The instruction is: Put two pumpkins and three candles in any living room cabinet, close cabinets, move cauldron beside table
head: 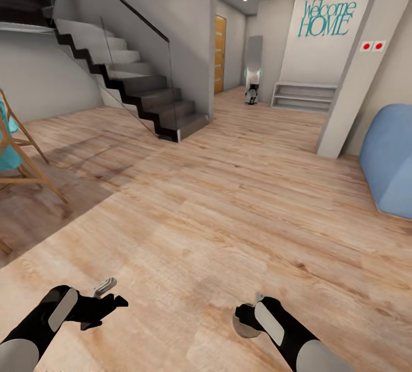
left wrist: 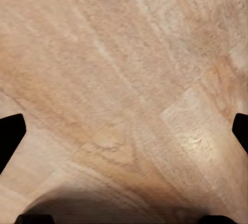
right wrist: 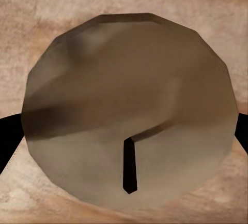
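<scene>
Floor: pale wood planks (head: 229,212) run across the whole room, with a darker shaded patch toward the staircase.
Staircase: grey steps with dark risers and a glass balustrade (head: 131,86), far side of the floor, used as landmark below.
Wooden chair: tan frame with teal seat and back, on the staircase's left, at the frame edge.
Hallway: right of the staircase, with an orange-brown door (head: 220,54) and a low grey shelf (head: 303,96) under teal "Welcome HOME" lettering (head: 325,18).
Blue seat: rounded blue upholstered form (head: 392,160), well to the right of the staircase, past a white pillar (head: 357,68).
Left gripper: (head: 109,297) low in the head view, well in front of the staircase; fingers (left wrist: 10,136) spread wide, released, bare floor between them in the left wrist view.
Right gripper: (head: 247,319) also low, to the right of the left one; clenched on a candle (head: 245,326).
Candle: flat round beige-tan top with a short dark wick (right wrist: 129,166) faces the right wrist camera; black fingertips (right wrist: 8,141) touch its sides; it is held above the floor, well in front of the staircase.
</scene>
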`<state>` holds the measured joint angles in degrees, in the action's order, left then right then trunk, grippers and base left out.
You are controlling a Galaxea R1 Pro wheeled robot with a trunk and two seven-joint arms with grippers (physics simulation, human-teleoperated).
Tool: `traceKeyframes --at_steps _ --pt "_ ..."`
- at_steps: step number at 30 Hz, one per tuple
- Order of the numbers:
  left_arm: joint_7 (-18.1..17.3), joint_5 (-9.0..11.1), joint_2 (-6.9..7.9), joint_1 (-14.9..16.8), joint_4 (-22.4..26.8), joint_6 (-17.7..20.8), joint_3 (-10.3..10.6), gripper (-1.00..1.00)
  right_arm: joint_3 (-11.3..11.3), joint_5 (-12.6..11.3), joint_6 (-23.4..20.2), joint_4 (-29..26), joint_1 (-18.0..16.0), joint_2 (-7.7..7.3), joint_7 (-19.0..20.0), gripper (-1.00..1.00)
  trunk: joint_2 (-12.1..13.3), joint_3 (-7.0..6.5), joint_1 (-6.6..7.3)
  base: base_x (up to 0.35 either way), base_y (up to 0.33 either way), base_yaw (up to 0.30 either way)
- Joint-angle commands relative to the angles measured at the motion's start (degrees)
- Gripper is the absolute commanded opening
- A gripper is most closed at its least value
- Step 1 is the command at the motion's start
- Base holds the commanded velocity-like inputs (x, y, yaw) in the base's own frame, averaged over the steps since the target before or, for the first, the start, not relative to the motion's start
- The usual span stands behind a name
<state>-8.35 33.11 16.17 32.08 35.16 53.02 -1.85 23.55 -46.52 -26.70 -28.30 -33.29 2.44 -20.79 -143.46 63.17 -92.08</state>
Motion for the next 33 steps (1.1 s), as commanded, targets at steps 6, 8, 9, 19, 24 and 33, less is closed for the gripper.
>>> traceKeyframes --at_steps 6,8,9,19,24,33 --pt "0.0 0.0 0.03 0.0 0.0 -0.8 0.0 1.0 0.0 -0.1 0.3 0.0 0.0 0.02 -0.3 -1.0 0.1 -0.93 0.15 0.0 0.0 0.22" --pt "0.0 -0.1 0.07 0.0 0.0 -0.9 0.1 1.0 0.0 -0.1 0.3 0.0 0.0 -0.01 -0.4 -1.0 0.1 -1.24 0.2 0.0 0.0 0.223" --pt "0.0 -0.1 0.09 0.0 0.0 -0.9 0.1 1.0 0.0 -0.1 0.2 0.0 0.0 -0.03 -0.4 -1.0 0.1 -1.39 0.23 0.0 0.0 0.224" --pt "0.0 0.0 0.06 0.0 0.0 -0.9 0.0 1.0 0.0 0.0 0.1 -2.3 0.0 -0.18 -0.4 -1.0 1.4 -2.81 1.07 0.0 0.0 0.224" --pt "0.0 0.0 0.19 0.0 0.0 -0.9 0.1 1.0 0.0 0.0 0.0 -2.4 0.0 -0.13 -0.3 -1.0 3.4 -3.38 2.17 0.0 0.0 0.224" --pt "0.0 -0.1 0.03 0.0 0.0 -0.9 0.0 1.0 0.1 0.0 0.0 -2.3 0.0 -0.17 -0.3 -1.0 7.0 -4.38 4.14 0.0 0.0 0.217"
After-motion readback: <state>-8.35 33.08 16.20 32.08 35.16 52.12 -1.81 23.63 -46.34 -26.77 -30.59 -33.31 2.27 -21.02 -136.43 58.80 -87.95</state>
